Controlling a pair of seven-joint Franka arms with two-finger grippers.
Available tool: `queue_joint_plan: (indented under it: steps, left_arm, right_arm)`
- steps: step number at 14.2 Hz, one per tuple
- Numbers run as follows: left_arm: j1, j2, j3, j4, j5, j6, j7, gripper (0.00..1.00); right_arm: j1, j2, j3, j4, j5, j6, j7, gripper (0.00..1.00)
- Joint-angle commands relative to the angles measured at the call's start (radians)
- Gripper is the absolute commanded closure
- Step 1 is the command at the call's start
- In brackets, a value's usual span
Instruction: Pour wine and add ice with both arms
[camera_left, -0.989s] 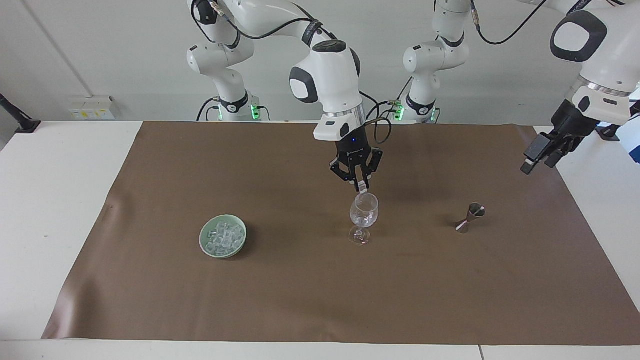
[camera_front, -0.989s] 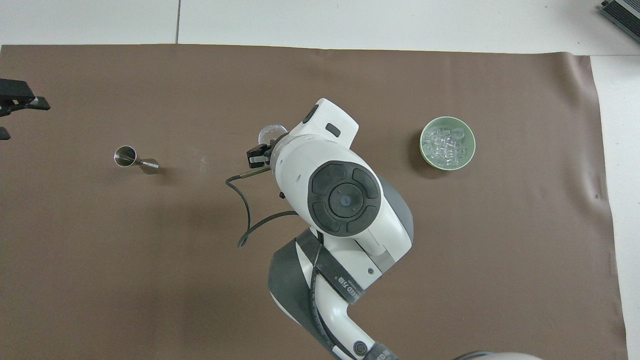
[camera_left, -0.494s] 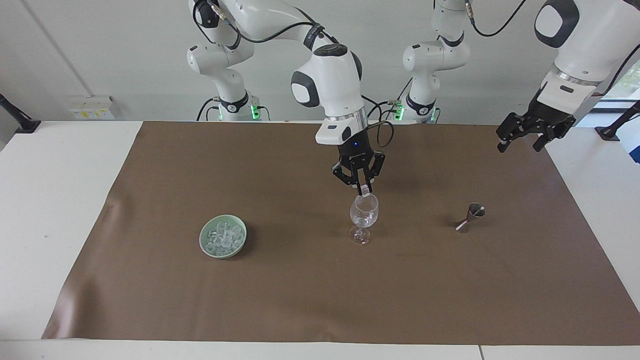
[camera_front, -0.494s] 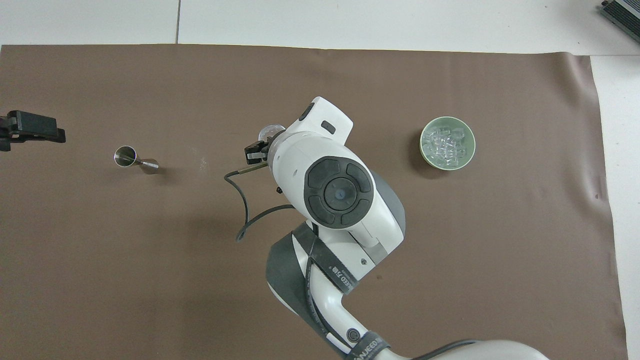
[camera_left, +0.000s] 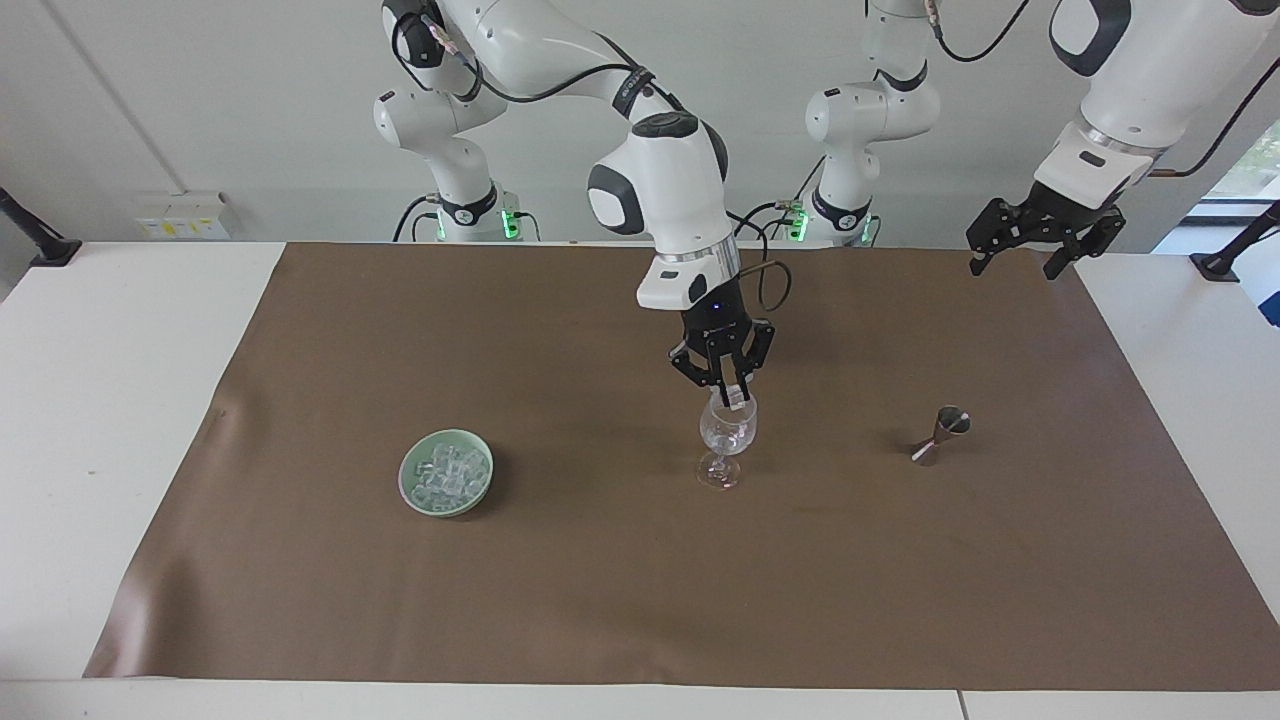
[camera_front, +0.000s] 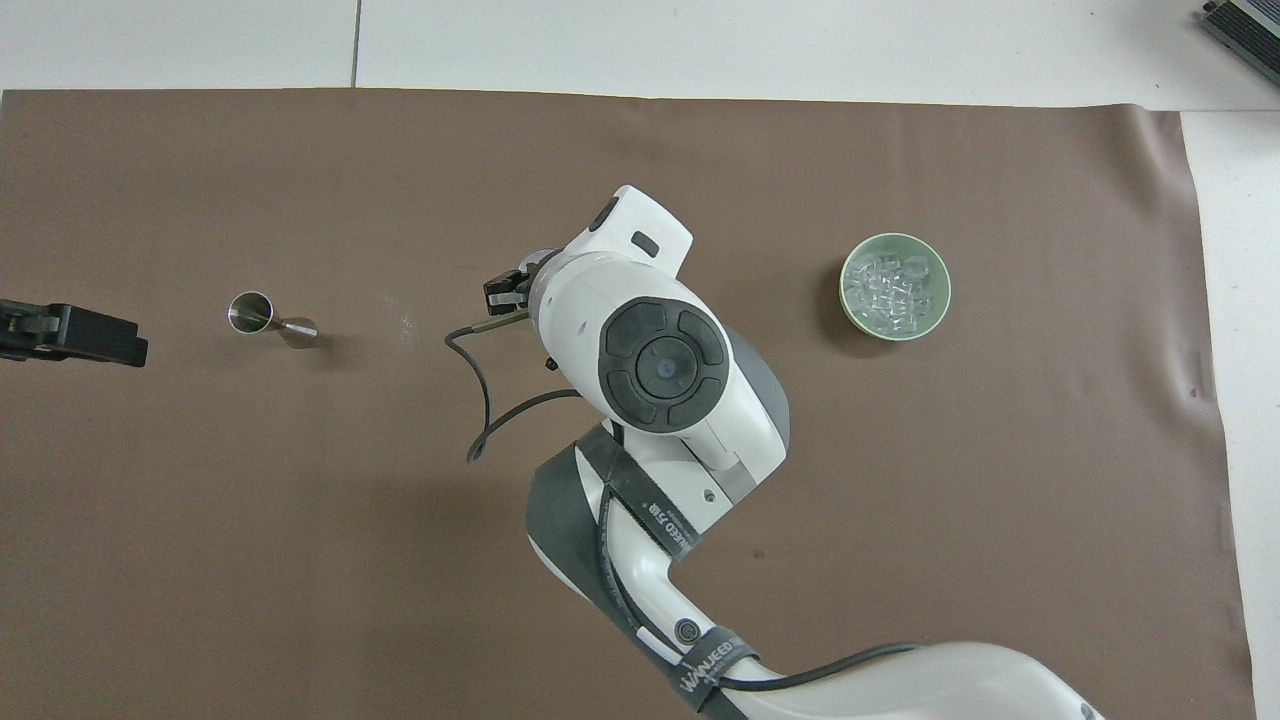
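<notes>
My right gripper (camera_left: 733, 393) hangs straight over the clear stemmed glass (camera_left: 727, 432), its fingertips at the rim, shut on one small clear ice cube (camera_left: 739, 397). In the overhead view the right arm (camera_front: 655, 360) covers the glass. The rest of the ice (camera_left: 448, 473) lies in the pale green bowl (camera_left: 405, 480), beside the glass toward the right arm's end; the ice (camera_front: 893, 290) and the bowl (camera_front: 846, 300) also show in the overhead view. My left gripper (camera_left: 1015, 264) is open and empty, up in the air over the mat's edge at the left arm's end.
A small metal jigger (camera_left: 940, 435) stands on the brown mat (camera_left: 600, 600) beside the glass toward the left arm's end; it also shows in the overhead view (camera_front: 270, 318). The left gripper (camera_front: 70, 333) shows at that view's edge.
My right gripper has come down with the ice cube to the glass's rim. My left gripper has moved along the mat's edge at about the same height.
</notes>
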Motion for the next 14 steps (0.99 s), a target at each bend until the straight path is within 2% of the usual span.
queue_joint_plan:
  steps: [1,5,14]
  left_arm:
    - [-0.015,-0.031,-0.008,-0.037,0.019,0.030,0.003,0.00]
    - [-0.018,-0.028,-0.008,-0.046,0.017,0.079,-0.035,0.00]
    - [-0.009,-0.034,-0.008,-0.028,0.008,0.061,-0.038,0.00]
  right_arm:
    - [-0.012,0.014,0.008,0.021,-0.003,0.011,-0.021,0.86]
    - [-0.012,0.014,0.008,0.019,-0.004,0.011,-0.021,0.67]
    - [-0.006,0.014,0.005,0.027,-0.019,0.006,-0.020,0.65]
